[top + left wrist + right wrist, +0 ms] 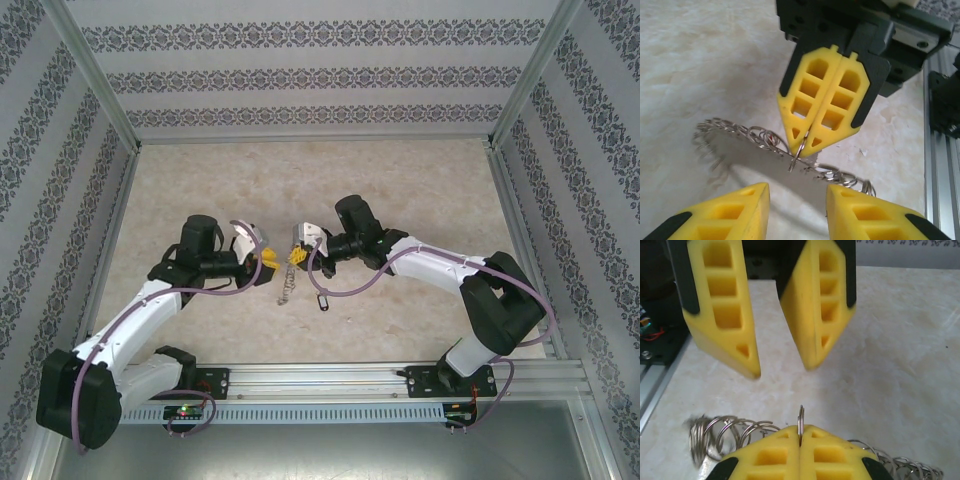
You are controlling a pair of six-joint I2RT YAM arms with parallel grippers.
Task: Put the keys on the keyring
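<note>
The keyring (285,288) is a silvery chain of small rings hanging between the two grippers, with its lower end hanging free above the table. My right gripper (800,434) is shut on one upright ring (800,416) of it, and shows as closed yellow fingers in the left wrist view (807,142). My left gripper (797,200) faces it a short way off, open, with nothing between its fingers (735,335). A speck of red (771,136) shows among the rings (737,130). A small dark oblong tag, seemingly one of the keys (322,298), lies on the table just right of the chain.
The marble-patterned tabletop (300,180) stretches away behind the grippers. An aluminium rail (400,378) runs along the near edge, with patterned walls on three sides. A purple cable (345,288) loops under the right wrist close to the dark tag.
</note>
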